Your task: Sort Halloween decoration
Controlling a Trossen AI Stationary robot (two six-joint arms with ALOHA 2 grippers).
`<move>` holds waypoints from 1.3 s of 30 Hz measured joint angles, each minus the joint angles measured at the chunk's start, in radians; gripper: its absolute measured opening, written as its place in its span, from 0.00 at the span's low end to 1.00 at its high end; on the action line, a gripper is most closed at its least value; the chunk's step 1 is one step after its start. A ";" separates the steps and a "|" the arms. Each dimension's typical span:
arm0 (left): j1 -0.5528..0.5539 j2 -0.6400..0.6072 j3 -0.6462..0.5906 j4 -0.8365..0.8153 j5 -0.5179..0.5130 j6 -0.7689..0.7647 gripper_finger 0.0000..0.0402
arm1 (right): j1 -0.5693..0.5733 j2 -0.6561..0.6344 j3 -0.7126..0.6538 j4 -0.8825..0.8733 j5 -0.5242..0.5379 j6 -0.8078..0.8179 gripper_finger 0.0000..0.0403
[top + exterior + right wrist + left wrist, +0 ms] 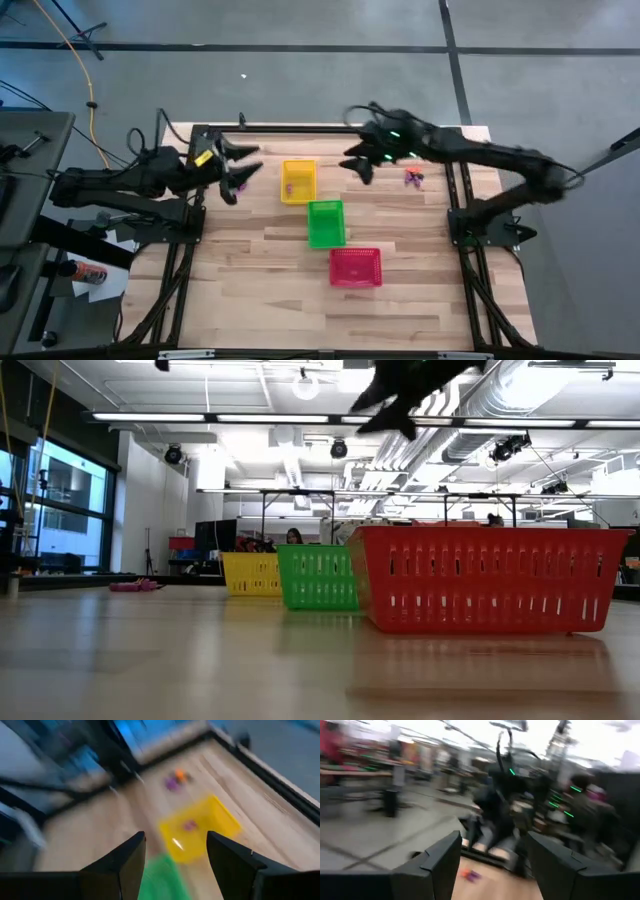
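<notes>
The Halloween decoration shows as tiny trinkets. One purple and one orange trinket [175,780] lie on the table's far left, below my left gripper [243,166]. A purple one [189,825] lies in the yellow basket [300,165]. A few purple ones [412,178] lie at the far right. My left gripper [492,840] hangs open above the far left of the table. My right gripper [357,162] hangs open in the air between the yellow basket and the right-hand trinkets, nothing between its fingers [127,855].
Three mesh baskets stand in a slanting row down the middle: the yellow one farthest, a green one [326,238], and a red one [356,283] nearest. Bare wood lies on both sides of them and toward the near edge. Black frame rails run along the table's sides.
</notes>
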State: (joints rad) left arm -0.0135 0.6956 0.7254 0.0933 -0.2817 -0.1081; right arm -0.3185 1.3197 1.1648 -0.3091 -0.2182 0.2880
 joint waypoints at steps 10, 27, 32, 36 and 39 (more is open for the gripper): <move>0.015 0.103 0.000 0.008 0.162 0.024 0.53 | 0.142 -0.280 -0.304 0.517 0.041 -0.228 0.51; 0.130 0.165 0.132 -0.360 0.125 -0.166 0.53 | 0.153 -0.280 -0.296 0.516 0.073 -0.262 0.51; 0.317 0.314 0.309 -0.917 0.095 -0.258 0.53 | 0.151 -0.280 -0.296 0.512 0.114 -0.262 0.51; 0.426 0.423 0.316 -1.134 0.094 -0.325 0.53 | 0.149 -0.280 -0.296 0.505 0.114 -0.243 0.51; 0.474 0.498 0.275 -1.196 0.092 -0.326 0.53 | 0.149 -0.280 -0.295 0.490 0.115 -0.235 0.51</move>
State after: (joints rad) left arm 0.4605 1.1937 1.0007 -1.1026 -0.1897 -0.4339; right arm -0.1699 1.0397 0.8696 0.1813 -0.1036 0.0533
